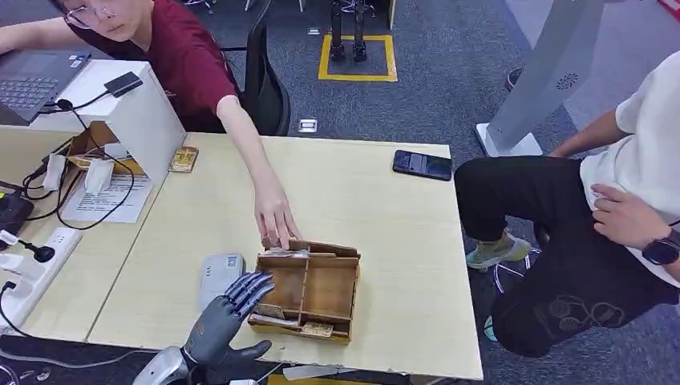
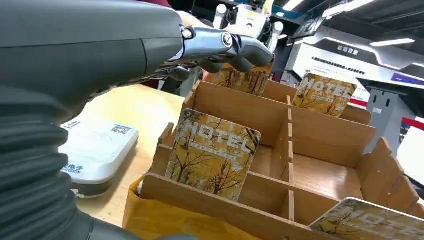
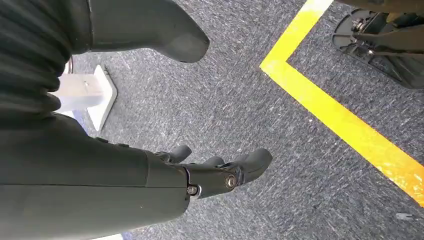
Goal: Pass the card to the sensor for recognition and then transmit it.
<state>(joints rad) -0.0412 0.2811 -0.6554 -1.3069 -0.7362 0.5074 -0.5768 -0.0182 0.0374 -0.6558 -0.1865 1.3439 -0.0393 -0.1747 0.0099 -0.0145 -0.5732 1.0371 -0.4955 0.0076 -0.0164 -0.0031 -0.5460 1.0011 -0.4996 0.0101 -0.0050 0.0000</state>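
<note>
Two robot hands are visible. Left hand [image 1: 232,309]: positioned over the near edge of the surface [image 1: 385,208], at the left side of the wooden organizer [image 1: 309,290]. Its fingers [image 1: 255,285] are extended and spread, reaching toward the organizer's near-left compartment; nothing is held. Whether the fingertips touch the organizer wall cannot be determined.

Right hand [image 3: 200,175]: hangs over grey carpet [image 3: 240,100] beside a yellow floor line [image 3: 345,125]. Fingers are loosely extended and apart; nothing is held.

Card [image 2: 212,152]: printed "MOTEL", yellow with a tree pattern. It stands tilted in the near-left compartment of the organizer, leaning against the divider, just beside the left hand's fingers in the head view. Further cards of the same print stand in other compartments; one [image 2: 324,92] leans at the far wall.

Sensor [image 1: 220,277]: a flat white-grey unit lying on the surface immediately left of the organizer, next to the left hand.

Person's hand [image 1: 277,216]: rests on the far-left corner of the organizer.
</note>
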